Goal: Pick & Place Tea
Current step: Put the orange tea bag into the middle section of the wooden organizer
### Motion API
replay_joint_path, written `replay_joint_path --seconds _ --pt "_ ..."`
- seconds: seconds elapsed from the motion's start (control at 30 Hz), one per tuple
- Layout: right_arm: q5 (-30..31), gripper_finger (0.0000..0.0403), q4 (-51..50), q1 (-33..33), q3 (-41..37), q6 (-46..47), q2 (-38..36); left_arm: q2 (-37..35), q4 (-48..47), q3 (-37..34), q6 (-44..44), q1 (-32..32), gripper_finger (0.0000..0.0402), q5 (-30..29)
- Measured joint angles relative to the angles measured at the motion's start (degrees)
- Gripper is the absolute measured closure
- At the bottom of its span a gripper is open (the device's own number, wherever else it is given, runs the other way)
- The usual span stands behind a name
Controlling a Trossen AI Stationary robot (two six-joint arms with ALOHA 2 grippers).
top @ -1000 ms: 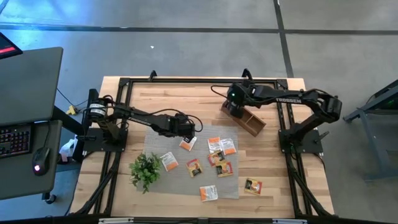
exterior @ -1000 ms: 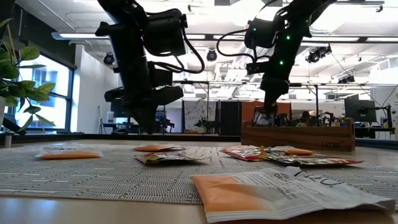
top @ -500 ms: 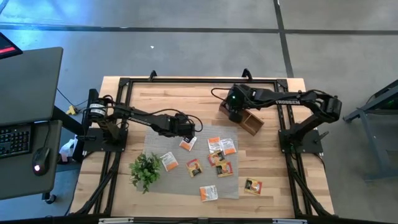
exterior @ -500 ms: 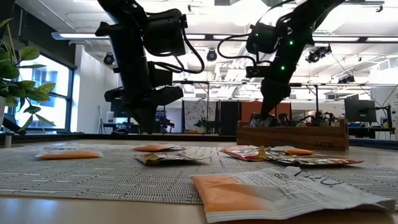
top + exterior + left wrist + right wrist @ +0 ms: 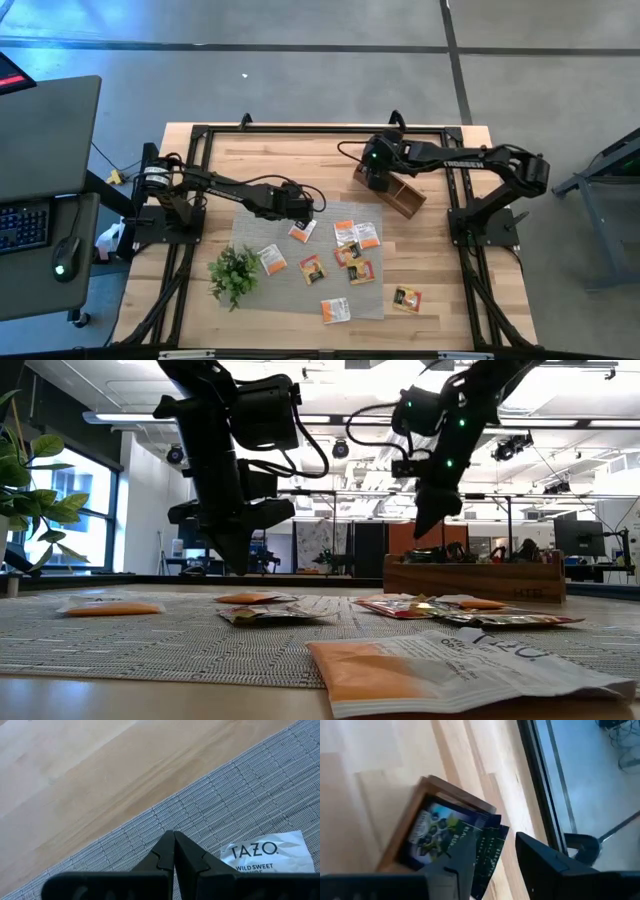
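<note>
While your left claw (image 5: 303,203) hangs pressed together just above the grey mat (image 5: 250,222), beside a white-and-orange sachet (image 5: 300,232), it looks staged for the next pick. Most of the tea (image 5: 349,252) lies scattered flat on the mat, with one sachet (image 5: 406,298) off it on the bare worktop (image 5: 300,160). Farther right, your right claw (image 5: 377,177) stands spread over the end of the wooden box (image 5: 392,190), where dark-green sachets (image 5: 485,845) stand on edge; I judge a drop just made. A second ago that claw was pinched; now it has parted.
</note>
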Motion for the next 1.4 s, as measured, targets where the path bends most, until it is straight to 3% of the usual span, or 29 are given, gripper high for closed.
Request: replay_joint_path --seconds 0.17,0.37,0.57,0.73,1.07,1.2,1.4 --pt "-5.3 0.0257 -3.4 3.3 2.4 0.1 -0.1 0.0 0.0 0.0 1.6 0.0 0.0401 2.3" --pt "-22.7 0.026 -6.3 6.2 2.4 -0.1 -0.1 -3.3 -1.0 0.0 6.5 0.0 0.0401 4.3" --pt "-37.3 0.0245 -5.7 8.1 -1.6 4.6 0.0 -7.1 -2.7 -0.1 9.0 0.5 0.0402 -0.7" --pt "-37.4 0.0236 -2.9 11.1 -7.9 9.8 0.1 -7.4 -2.2 -0.1 9.4 1.5 0.0402 -0.7" --pt "-35.4 0.0235 18.9 14.3 -19.7 14.1 0.1 -7.4 -1.4 0.0 9.6 2.6 0.0402 -1.3" --pt "-32.1 0.0235 20.7 14.3 -21.6 13.9 0.1 -7.4 -0.9 0.0 9.7 2.6 0.0402 -1.4" --pt "-32.8 0.0237 23.7 14.3 -23.7 14.3 0.1 -7.4 -0.8 0.0 9.7 2.6 0.0401 -1.4"
